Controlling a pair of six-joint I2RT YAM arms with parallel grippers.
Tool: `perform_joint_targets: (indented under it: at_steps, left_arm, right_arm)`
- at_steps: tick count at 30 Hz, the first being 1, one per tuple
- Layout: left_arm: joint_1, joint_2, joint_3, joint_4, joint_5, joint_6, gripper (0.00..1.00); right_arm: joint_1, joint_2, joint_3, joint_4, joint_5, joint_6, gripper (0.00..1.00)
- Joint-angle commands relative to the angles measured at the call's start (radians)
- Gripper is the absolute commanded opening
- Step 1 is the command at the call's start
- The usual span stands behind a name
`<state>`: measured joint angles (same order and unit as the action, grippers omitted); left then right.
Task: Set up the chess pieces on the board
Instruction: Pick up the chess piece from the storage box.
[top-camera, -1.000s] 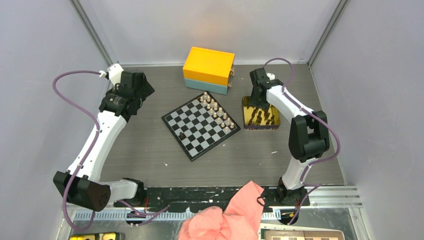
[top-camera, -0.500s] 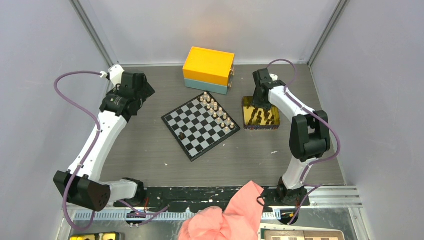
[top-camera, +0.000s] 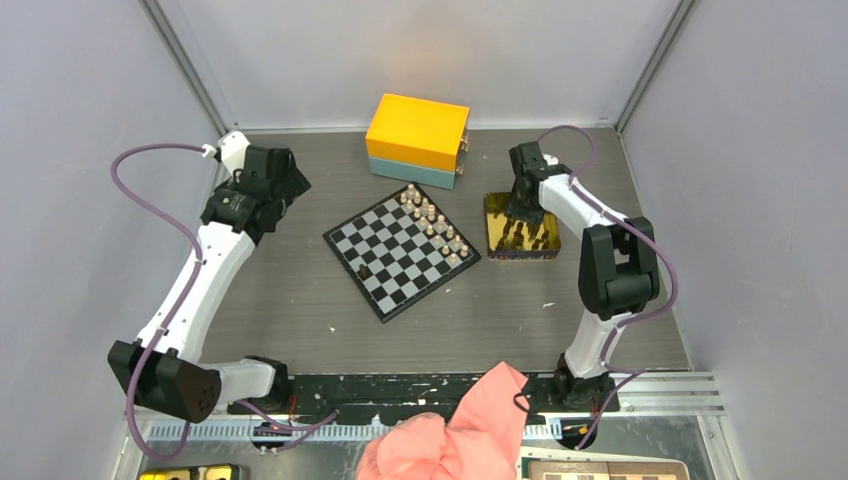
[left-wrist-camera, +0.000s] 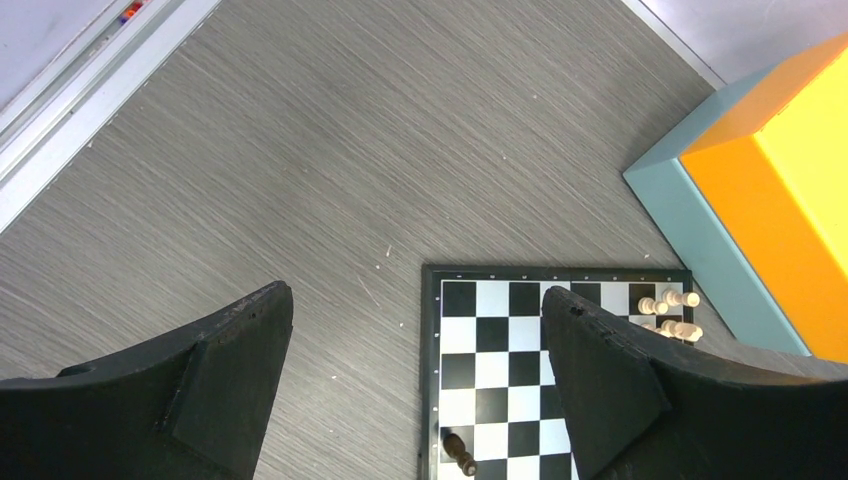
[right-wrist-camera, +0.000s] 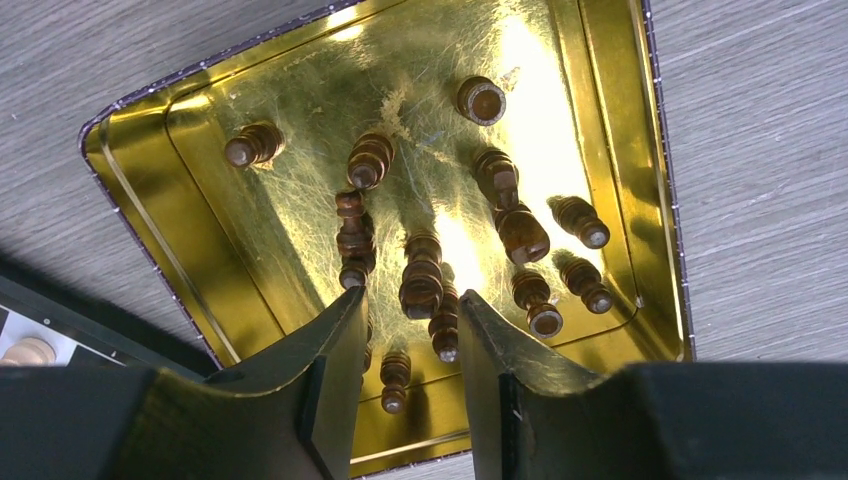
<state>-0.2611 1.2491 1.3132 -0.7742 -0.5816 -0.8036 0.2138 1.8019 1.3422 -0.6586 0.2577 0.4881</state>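
The board lies turned diamond-wise at mid table. Several light chess pieces stand along its far right edge, and one dark piece is at its near left edge. In the left wrist view that dark piece stands upright. My left gripper hovers open and empty over bare table to the left of the board. My right gripper is open just above a gold tin. Several dark chess pieces lie in the tin, a few between the fingers, none gripped.
An orange and teal box stands just behind the board, close to the light pieces. The gold tin sits right of the board. A pink cloth hangs over the near rail. Grey walls close in both sides.
My right gripper has moved slightly lower over the tin and its jaws have narrowed a little. The left arm has not moved.
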Motion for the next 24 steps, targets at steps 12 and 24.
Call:
perform_joint_targets:
  at_steps: [12, 24]
  left_arm:
    - [0.006, -0.01, -0.005, 0.044, -0.012, 0.009, 0.95]
    - [0.008, -0.011, -0.006, 0.046, -0.02, 0.016, 0.95]
  right_arm:
    - [-0.017, 0.035, -0.011, 0.056, -0.026, 0.029, 0.35]
    - [-0.028, 0.047, 0.014, 0.047, -0.023, 0.024, 0.13]
